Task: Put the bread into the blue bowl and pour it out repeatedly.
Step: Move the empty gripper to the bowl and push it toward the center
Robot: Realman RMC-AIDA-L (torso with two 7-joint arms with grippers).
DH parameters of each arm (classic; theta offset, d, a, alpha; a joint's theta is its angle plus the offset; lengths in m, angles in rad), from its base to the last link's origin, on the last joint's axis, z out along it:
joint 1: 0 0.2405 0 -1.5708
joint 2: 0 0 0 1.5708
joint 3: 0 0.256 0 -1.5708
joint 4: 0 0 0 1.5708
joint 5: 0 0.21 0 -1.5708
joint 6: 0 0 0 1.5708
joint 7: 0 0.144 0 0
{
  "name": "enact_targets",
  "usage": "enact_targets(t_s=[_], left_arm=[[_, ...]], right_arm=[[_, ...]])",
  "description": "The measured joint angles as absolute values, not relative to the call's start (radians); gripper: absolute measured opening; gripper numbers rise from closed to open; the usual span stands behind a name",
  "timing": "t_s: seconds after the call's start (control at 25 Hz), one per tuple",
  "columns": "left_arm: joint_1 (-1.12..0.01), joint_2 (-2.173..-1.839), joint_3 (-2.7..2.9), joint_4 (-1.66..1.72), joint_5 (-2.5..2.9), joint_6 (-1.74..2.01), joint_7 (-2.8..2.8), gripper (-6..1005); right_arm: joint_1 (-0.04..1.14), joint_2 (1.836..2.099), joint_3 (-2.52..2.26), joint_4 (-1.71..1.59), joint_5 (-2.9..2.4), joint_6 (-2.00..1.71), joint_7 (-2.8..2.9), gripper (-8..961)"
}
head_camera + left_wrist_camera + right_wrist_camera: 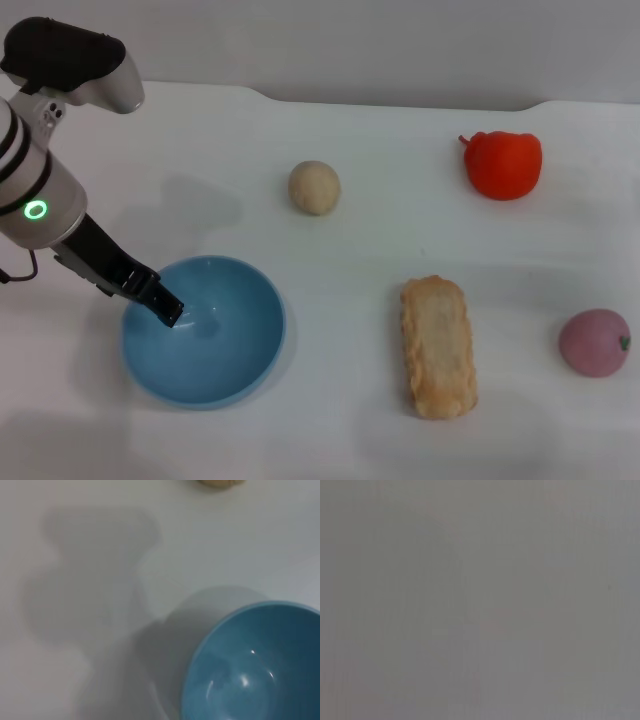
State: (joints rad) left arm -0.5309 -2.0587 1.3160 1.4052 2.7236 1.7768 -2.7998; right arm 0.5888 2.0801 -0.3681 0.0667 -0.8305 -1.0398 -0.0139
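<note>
While the bread (438, 347) lies on the table (400, 130) near its front edge, the left gripper (165, 306) pinches the bowl (204, 330) rim; if that thin grip slips, the bowl could tip or slide

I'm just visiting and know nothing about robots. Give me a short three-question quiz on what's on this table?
1. True or false: the bread lies in the bowl.
2. Which arm's pincer is at the bowl? A. left B. right
3. Fill in: the toy nearest the bread on its right is the ___ one.

Key: 1. False, it lies on the table beside it. 2. A, the left pincer is over the bowl. 3. Pink.
</note>
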Motion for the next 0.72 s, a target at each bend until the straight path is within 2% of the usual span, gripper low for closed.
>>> enact_targets(t_s=[0.72], left_arm=[[-0.597,-2.058,1.340,1.125,2.727,1.559,-2.726,872]], right_arm=[[0.583,2.080,-0.366,0.057,-0.824,-1.040,-0.014,509]])
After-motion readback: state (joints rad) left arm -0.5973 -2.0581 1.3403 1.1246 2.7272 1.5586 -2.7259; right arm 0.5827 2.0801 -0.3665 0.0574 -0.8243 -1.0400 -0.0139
